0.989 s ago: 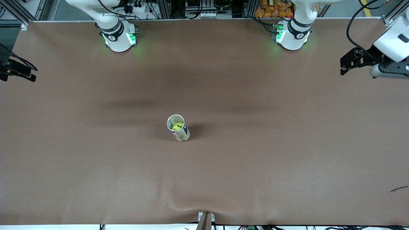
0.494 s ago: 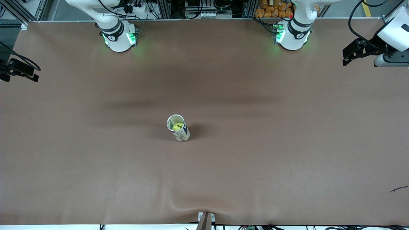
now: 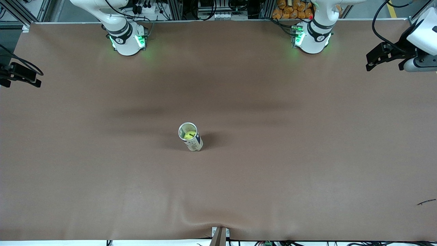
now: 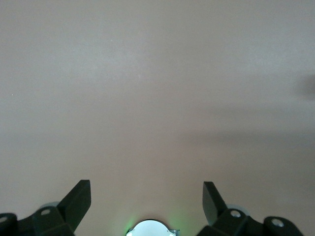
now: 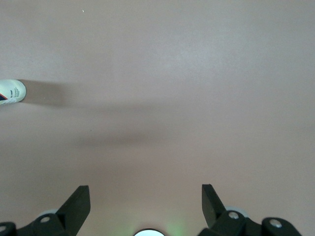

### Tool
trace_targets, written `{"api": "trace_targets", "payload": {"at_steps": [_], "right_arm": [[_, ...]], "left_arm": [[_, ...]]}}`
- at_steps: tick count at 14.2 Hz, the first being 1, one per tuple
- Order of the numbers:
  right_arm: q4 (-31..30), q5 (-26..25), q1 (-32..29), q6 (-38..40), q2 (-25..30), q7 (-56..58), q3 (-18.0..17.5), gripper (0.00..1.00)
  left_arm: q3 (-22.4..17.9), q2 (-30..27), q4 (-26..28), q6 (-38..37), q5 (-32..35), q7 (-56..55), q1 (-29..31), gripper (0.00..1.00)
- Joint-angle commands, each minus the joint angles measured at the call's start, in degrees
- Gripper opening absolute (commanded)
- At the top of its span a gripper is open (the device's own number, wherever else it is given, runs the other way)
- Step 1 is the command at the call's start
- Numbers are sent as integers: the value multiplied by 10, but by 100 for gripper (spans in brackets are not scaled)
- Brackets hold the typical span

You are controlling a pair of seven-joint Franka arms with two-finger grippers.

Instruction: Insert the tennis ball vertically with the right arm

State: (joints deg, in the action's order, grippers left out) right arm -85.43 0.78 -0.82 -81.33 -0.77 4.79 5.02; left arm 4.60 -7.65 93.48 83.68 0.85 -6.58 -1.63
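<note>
Ball sits down inside the upright can mid-tabletop, light, fuzzy, grippable across its middle; my right gripper and left gripper both spread empty over tabletop ends, waiting.

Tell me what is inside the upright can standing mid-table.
A yellow-green tennis ball sits inside the open-topped can. The can's wall hides the ball's lower part and anything beneath it.
</note>
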Motion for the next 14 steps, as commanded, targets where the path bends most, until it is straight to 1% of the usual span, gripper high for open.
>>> {"api": "trace_targets", "payload": {"at_steps": [1,3,10,14], "right_arm": [[4,0,3,3,4,-7,2,100],[4,0,2,3,3,-7,3,100],[4,0,2,2,3,-7,3,100],[4,0,3,1,3,-7,3,100]], "left_arm": [[-5,-7,-1,2,-9,-45,-11,100],[2,-8,-1,1,-10,-90,-13,100],[2,-8,-1,1,-10,-88,-16,100],[1,-8,-1,-12,-9,-89,-18,100]]}}
